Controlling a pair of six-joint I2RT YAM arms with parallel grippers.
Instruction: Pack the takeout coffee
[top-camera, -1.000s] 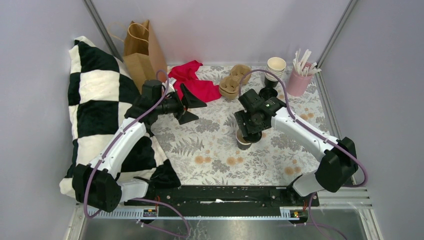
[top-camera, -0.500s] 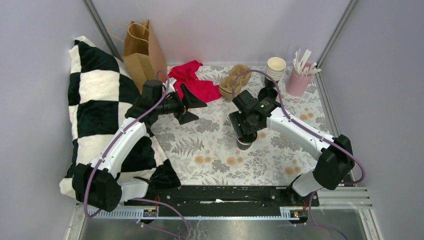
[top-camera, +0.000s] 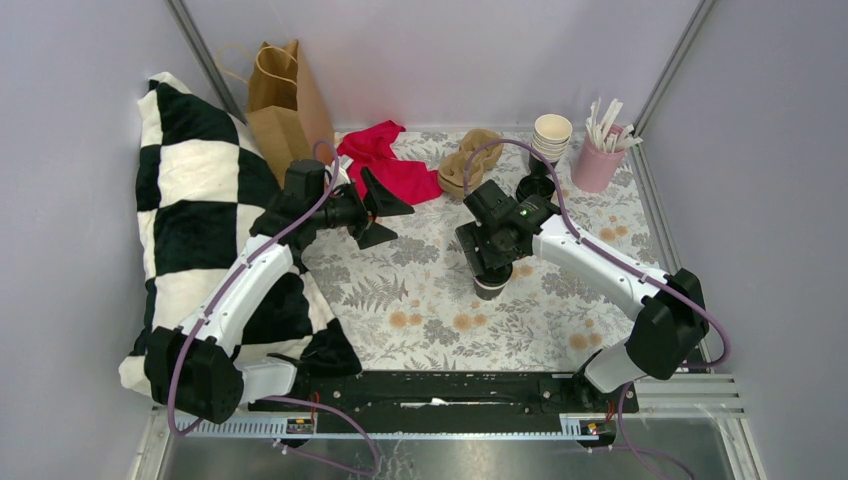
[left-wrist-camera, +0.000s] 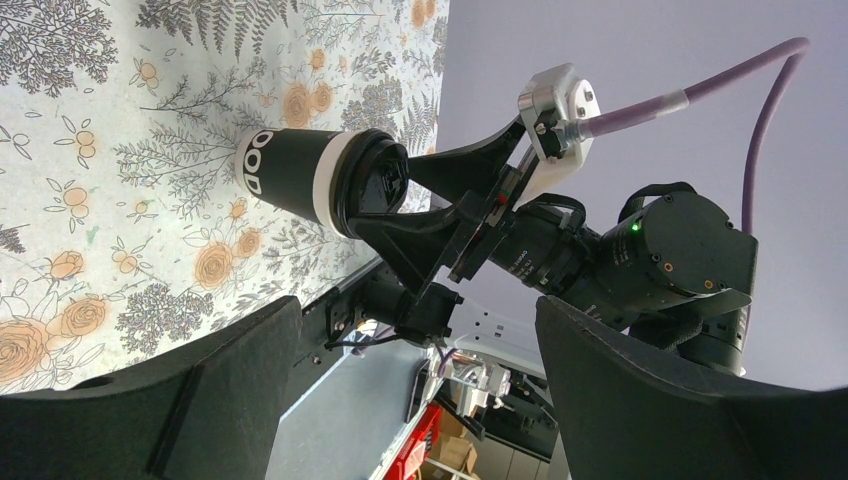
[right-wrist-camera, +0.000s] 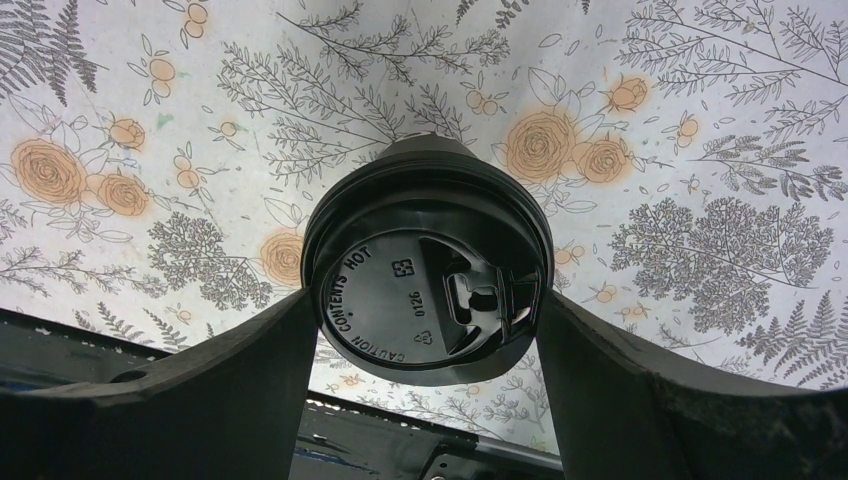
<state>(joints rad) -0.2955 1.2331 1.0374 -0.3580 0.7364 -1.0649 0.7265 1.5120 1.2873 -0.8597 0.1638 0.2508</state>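
Observation:
The takeout coffee (top-camera: 490, 287) stands upright on the floral cloth mid-table: a dark cup with a cream rim band and a black lid. It also shows in the left wrist view (left-wrist-camera: 300, 180). My right gripper (top-camera: 492, 266) is directly above it, pointing down. In the right wrist view its fingers (right-wrist-camera: 250, 370) are on both sides of the black lid (right-wrist-camera: 425, 290), and my right gripper (right-wrist-camera: 425, 325) is opening. My left gripper (top-camera: 385, 213) is open and empty in the air to the cup's left, and also shows in its own wrist view (left-wrist-camera: 420, 340).
A brown paper bag (top-camera: 285, 100) stands at the back left beside a checkered pillow (top-camera: 195, 210). A red cloth (top-camera: 385, 160), a cardboard cup carrier (top-camera: 465, 165), a stack of paper cups (top-camera: 552, 135) and a pink cup of sticks (top-camera: 598, 160) line the back.
My right gripper has moved a little left and settled over the cup, its cream rim still showing from above. My left arm has not moved.

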